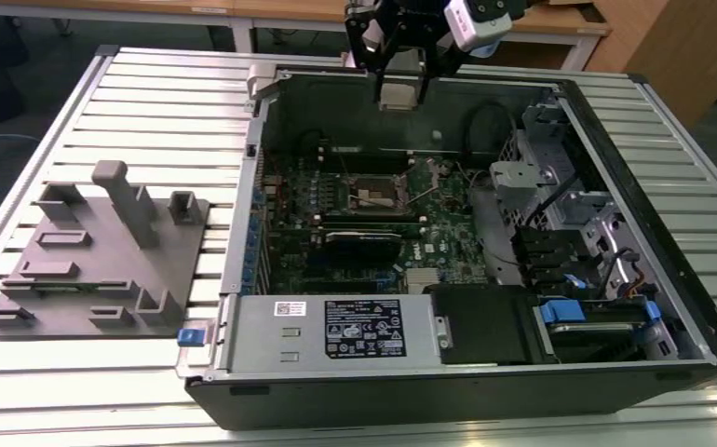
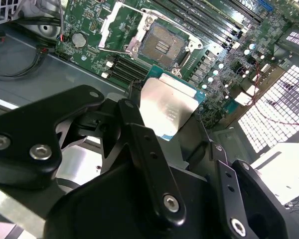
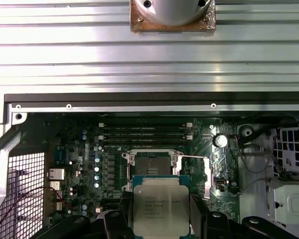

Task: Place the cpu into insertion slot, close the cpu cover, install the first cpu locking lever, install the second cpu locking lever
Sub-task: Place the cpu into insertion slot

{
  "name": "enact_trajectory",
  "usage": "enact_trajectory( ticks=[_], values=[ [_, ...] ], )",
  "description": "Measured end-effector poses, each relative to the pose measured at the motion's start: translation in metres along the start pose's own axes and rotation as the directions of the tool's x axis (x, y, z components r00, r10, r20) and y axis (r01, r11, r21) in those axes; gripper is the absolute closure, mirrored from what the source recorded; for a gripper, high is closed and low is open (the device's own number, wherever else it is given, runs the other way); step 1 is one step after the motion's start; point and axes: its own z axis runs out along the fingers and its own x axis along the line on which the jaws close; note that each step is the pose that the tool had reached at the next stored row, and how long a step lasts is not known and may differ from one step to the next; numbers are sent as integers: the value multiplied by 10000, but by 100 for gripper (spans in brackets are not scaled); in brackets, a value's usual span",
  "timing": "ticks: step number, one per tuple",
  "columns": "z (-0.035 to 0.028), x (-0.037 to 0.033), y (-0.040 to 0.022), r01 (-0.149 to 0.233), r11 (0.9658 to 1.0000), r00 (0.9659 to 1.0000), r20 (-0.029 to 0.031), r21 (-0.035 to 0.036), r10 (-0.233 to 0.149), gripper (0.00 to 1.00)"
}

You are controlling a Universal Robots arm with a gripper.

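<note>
The cpu (image 3: 160, 206) is grasped by two opposite edges between the fingers (image 3: 197, 217) of the gripper (image 1: 399, 91), held above the open computer case (image 1: 458, 402). In the exterior view it hangs at 12 o'clock from the exposed insertion slot (image 1: 377, 191). The cpu cover (image 2: 115, 27) is swung open beside the slot

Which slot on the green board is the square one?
The insertion slot, silver-rimmed and empty, nearest the cpu in the gripper; the other slots are long and narrow.

I see faint print on the cpu (image 3: 161, 205), too small to read. The label (image 1: 364, 329) on the grey box (image 1: 259, 343) is unreadable too
</note>
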Motion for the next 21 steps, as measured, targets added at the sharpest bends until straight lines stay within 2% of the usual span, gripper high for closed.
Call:
enact_trajectory(
  ticks=[4, 21],
  values=[
    [25, 0, -2, 0, 10000, 10000, 0, 0, 0, 46],
    [46, -1, -4, 0, 10000, 10000, 3, -4, 0, 46]
  ],
)
